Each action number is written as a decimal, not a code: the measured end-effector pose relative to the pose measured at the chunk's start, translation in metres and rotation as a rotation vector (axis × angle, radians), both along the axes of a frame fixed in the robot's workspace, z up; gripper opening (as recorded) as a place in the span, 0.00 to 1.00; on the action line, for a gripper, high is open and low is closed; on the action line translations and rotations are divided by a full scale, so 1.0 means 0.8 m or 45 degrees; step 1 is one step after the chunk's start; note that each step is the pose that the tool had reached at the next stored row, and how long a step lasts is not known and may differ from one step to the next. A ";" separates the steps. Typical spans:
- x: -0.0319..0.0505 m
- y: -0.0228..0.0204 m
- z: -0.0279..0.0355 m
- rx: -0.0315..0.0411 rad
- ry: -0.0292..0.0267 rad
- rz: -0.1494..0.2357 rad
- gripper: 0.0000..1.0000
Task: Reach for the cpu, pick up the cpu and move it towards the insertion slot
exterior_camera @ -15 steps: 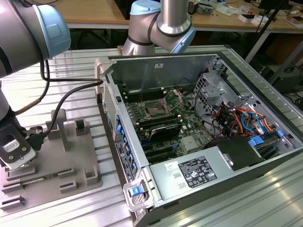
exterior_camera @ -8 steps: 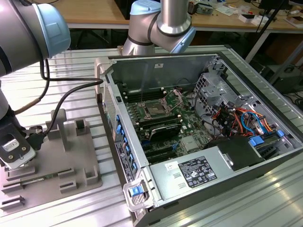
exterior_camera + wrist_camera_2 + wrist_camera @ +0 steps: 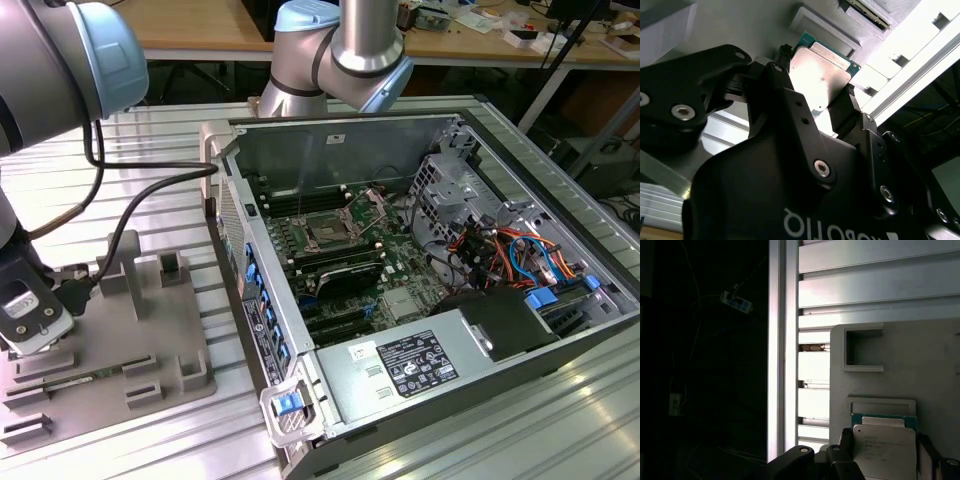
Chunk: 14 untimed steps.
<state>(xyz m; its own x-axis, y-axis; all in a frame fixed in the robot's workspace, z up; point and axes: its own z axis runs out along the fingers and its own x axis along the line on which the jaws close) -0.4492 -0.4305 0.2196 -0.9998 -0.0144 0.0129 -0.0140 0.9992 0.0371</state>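
Wooden benches (image 3: 200, 25) stand behind the slatted table (image 3: 520, 430).

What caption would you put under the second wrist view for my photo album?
The gripper straddles the silvery cpu at the grey holder tray.

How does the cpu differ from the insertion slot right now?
The cpu has a bright silvery face with a green edge; the insertion slot is dark with a brownish centre in a metal frame. The cpu is at the gripper over the grey fixture plate; the insertion slot sits inside the computer case. Both are square.
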 end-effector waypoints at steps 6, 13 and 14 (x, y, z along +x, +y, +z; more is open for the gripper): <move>0.000 -0.0001 0.0050 -0.0001 0.0001 0.000 0.55; 0.000 0.0000 0.0083 -0.0001 0.0003 0.000 0.55; 0.000 -0.0001 0.0088 -0.0001 0.0002 0.000 0.55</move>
<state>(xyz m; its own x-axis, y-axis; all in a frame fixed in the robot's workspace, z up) -0.4491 -0.4306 0.2266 -0.9998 -0.0145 0.0131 -0.0140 0.9992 0.0370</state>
